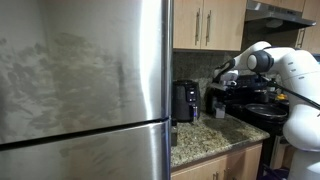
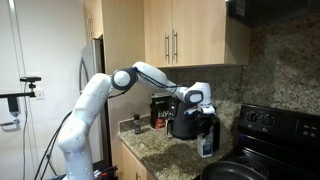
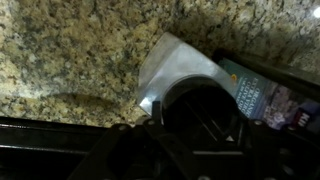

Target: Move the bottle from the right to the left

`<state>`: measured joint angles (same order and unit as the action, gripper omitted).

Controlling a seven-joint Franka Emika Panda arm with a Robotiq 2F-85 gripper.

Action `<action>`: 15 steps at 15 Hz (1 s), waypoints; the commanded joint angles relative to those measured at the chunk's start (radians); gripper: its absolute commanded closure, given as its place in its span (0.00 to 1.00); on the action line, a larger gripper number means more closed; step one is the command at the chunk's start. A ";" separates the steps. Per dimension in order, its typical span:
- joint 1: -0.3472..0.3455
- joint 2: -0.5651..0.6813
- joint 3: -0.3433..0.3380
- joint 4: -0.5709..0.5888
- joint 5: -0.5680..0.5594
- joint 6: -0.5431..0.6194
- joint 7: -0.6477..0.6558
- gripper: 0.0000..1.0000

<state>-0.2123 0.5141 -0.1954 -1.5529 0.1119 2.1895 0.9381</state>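
Observation:
The bottle (image 2: 207,146) is small and whitish with a bluish band. It stands on the granite counter (image 2: 160,158), right beside the black appliance. My gripper (image 2: 205,122) is straight above it, with its dark fingers down around the bottle's top. In the wrist view the bottle (image 3: 178,62) fills the middle, another bottle's label (image 3: 252,92) to the right. The gripper (image 3: 200,120) is a dark mass over the bottle's near end, and the fingers are too dark to make out. In an exterior view the gripper (image 1: 218,92) hangs over the counter by the stove.
A black boxy appliance (image 1: 185,100) stands on the counter against the wall, next to the steel fridge (image 1: 85,85). A black stove (image 2: 272,125) with a dark pan (image 1: 262,108) lies beyond the bottle. A small dark jar (image 2: 137,124) stands further along. Cabinets (image 2: 190,35) hang overhead.

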 commanded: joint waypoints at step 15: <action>0.085 -0.373 -0.003 -0.505 -0.210 0.072 -0.329 0.63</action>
<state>-0.1339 0.2859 -0.2111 -1.8654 -0.0906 2.1791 0.7265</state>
